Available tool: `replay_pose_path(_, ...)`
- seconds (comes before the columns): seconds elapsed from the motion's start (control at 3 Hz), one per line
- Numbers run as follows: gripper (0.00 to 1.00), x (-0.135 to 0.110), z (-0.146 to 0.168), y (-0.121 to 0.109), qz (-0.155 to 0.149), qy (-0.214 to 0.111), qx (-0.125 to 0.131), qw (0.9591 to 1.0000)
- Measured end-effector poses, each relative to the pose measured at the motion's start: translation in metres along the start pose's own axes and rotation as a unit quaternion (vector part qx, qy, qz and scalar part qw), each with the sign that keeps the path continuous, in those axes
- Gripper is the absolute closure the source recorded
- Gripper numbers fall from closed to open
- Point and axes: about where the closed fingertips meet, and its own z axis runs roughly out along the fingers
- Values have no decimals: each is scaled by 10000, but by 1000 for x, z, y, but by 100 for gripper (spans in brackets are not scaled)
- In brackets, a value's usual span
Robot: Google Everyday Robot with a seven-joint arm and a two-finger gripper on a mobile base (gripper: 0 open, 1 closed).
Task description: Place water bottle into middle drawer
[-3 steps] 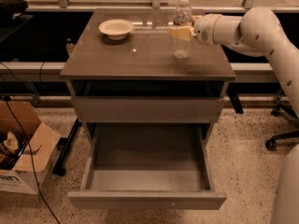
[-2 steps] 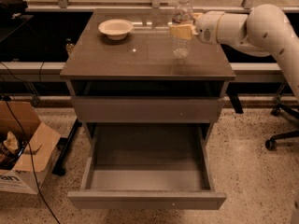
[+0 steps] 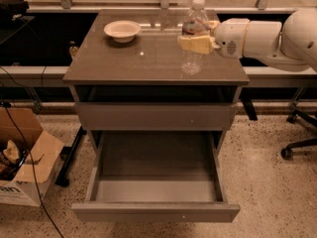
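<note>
Water bottle [image 3: 192,62] upright just above the tabletop [image 3: 129,58], right of centre, well apart from the bowl [image 3: 122,30]. Gripper [image 3: 191,44] reaches in from the right at label height; fingers [image 3: 199,44] appear to pinch the bottle's body, though the far finger is hidden.

Middle drawer [image 3: 153,157] stands open below, floor bare.

Risks:
- The thin ribbed body may flex and slip in the pinch.
- The bottle could clip the tabletop edge or the closed drawer front [image 3: 153,116] on the way down.
- If released high, it may topple or roll.
</note>
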Motion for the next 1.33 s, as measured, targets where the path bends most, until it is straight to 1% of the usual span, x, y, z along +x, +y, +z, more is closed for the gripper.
replay_pose_path(0.33,100,26,-23,30,210,-236,-182,9993)
replay_pose_path(0.67,100,97,-28,55,669,-400,-211,9967)
replay_pose_path(1.0,100,158,-18,62,1130,-452,-152,9925)
replay_pose_path(1.33,100,165,-16,63,1181,-452,-167,9918)
